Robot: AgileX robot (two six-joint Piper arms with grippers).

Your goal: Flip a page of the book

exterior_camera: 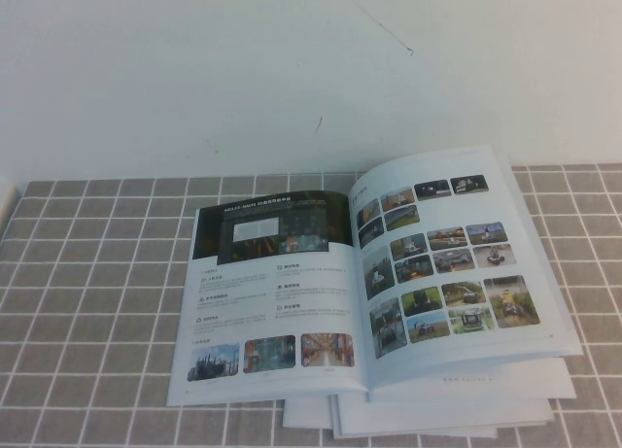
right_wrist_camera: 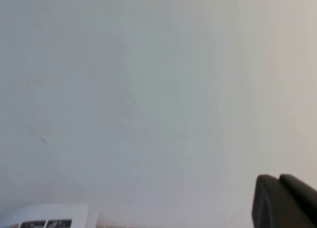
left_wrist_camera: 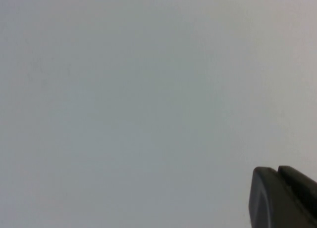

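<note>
Book (exterior_camera: 374, 292) open on booklets (exterior_camera: 447, 414); we can't read banner words. Photo page (exterior_camera: 442, 263) flat. Left gripper (left_wrist_camera: 277, 181), right gripper (right_wrist_camera: 280, 188) clenched, facing wall (exterior_camera: 292, 69).

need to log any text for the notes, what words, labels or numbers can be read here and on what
Nothing can be read for certain.
Book, dark banner on the left-hand sheet: a pale title line, too blurred to read.
Same sheet, text columns under the banner: too small.
Photo page: a short heading at its top corner, too small.
Booklets under the book: a faint line of print, illegible.
Left gripper and right gripper, both facing the wall: no markings.
</note>
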